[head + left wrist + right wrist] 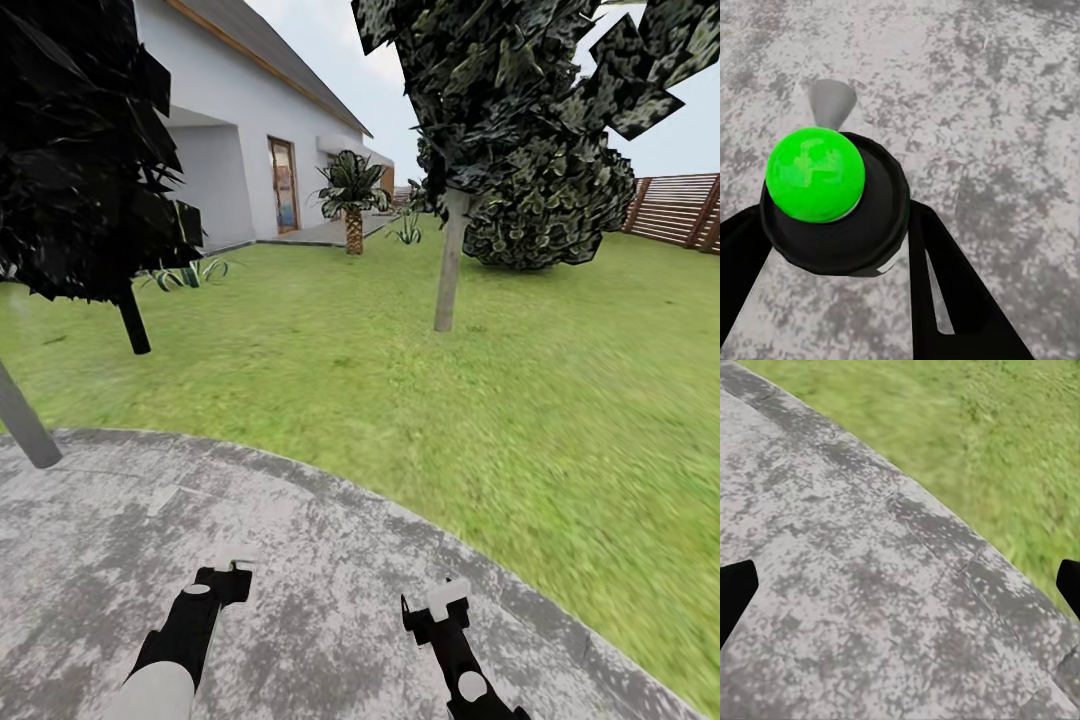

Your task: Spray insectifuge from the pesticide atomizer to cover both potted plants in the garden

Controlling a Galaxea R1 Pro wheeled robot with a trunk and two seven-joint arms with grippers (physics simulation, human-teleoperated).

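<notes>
Though half-hidden, atomizer (832, 202) in left pincer (832, 300).

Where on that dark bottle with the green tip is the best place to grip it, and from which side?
Grip the pesticide atomizer around its round dark body, below the green tip, with fingers on opposite sides. That leaves the tip free for spraying. The left gripper already appears to hold it this way.

1. A white house (220, 150) with a brown door (284, 185) stands beyond the grass.
2. A small palm (352, 195) grows just beside its paved porch.
3. A pale-trunked tree (450, 260) rises before a dark bush (545, 215).
4. Dark foliage (80, 150) looms at one side.
</notes>
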